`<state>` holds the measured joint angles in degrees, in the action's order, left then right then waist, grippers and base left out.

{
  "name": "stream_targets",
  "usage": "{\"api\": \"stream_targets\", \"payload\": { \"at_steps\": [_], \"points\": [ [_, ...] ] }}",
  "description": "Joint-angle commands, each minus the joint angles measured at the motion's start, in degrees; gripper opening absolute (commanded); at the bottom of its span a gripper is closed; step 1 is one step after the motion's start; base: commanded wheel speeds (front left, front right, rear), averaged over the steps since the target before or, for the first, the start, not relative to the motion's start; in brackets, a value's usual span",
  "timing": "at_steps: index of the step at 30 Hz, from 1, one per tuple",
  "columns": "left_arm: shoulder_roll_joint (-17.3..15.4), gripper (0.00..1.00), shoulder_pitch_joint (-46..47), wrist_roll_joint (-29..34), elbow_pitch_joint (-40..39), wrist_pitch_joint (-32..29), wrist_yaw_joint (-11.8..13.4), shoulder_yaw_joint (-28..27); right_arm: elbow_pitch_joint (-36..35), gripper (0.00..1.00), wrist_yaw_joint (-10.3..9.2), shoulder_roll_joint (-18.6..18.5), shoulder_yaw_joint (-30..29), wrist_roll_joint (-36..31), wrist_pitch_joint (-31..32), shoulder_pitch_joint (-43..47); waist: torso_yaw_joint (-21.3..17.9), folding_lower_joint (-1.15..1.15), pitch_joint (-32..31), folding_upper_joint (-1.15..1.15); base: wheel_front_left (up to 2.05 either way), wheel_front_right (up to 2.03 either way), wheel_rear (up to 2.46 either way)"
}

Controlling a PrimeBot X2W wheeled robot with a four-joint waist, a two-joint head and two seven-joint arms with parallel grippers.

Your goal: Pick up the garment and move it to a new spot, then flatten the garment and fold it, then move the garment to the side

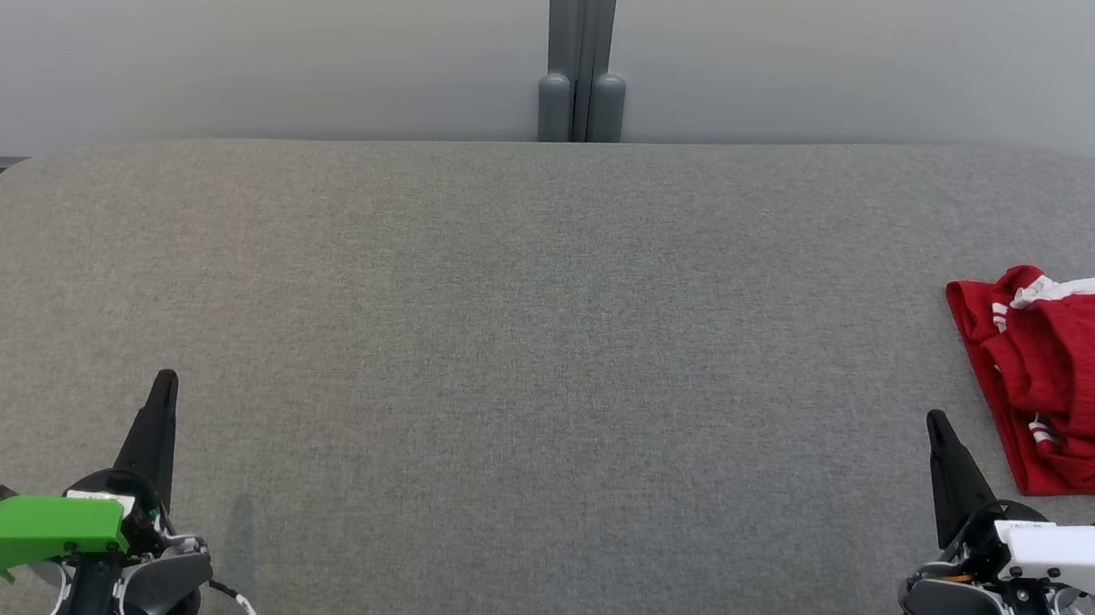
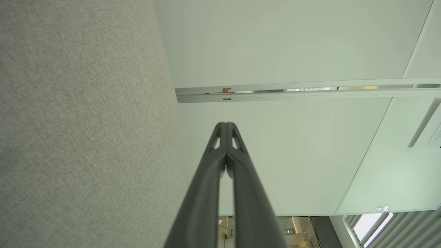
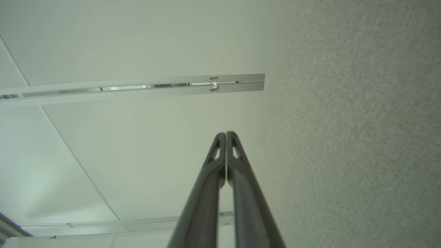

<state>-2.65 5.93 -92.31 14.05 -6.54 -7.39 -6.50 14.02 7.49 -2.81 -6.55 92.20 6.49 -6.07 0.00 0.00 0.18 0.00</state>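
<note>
Red shorts (image 1: 1082,389) with white stripes lie folded on the grey cloth-covered table (image 1: 544,347), just ahead of the right gripper (image 1: 936,423) and to its outer side, not touching it. They look light, limp and likely to sag, so I'd pinch the waistband edge. Both it and the left gripper (image 1: 166,379), well apart from the shorts, are clenched tight on nothing.

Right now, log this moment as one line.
garment: red, folded, at table right edge | left fingers: shut, empty | right fingers: shut, empty, near garment, not touching
</note>
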Motion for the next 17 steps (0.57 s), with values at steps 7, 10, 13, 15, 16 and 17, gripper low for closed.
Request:
{"api": "stream_targets", "payload": {
  "at_steps": [7,10,13,15,16,17],
  "points": [
    [-0.4,0.00,0.7,-0.2,0.1,-0.2,-0.2,-0.1,0.1,0.00,0.00,0.0,-0.1,0.4,0.2,-0.3,0.0,0.00,0.0,0.00,0.00,0.00,0.00],
    [-0.4,0.00,0.7,-0.2,0.1,-0.2,-0.2,-0.1,0.1,0.00,0.00,0.0,-0.1,0.4,0.2,-0.3,0.0,0.00,0.0,0.00,0.00,0.00,0.00],
    [-0.4,0.00,0.7,-0.2,0.1,-0.2,-0.2,-0.1,0.1,0.00,0.00,0.0,-0.1,0.4,0.2,-0.3,0.0,0.00,0.0,0.00,0.00,0.00,0.00],
    [-0.4,0.00,0.7,-0.2,0.1,-0.2,-0.2,-0.1,0.1,0.00,0.00,0.0,-0.1,0.4,0.2,-0.3,0.0,0.00,0.0,0.00,0.00,0.00,0.00],
    [-0.4,0.00,0.7,-0.2,0.1,-0.2,-0.2,-0.1,0.1,0.00,0.00,0.0,-0.1,0.4,0.2,-0.3,0.0,0.00,0.0,0.00,0.00,0.00,0.00],
    [-0.4,0.00,0.7,-0.2,0.1,-0.2,-0.2,-0.1,0.1,0.00,0.00,0.0,-0.1,0.4,0.2,-0.3,0.0,0.00,0.0,0.00,0.00,0.00,0.00]
  ]
}}
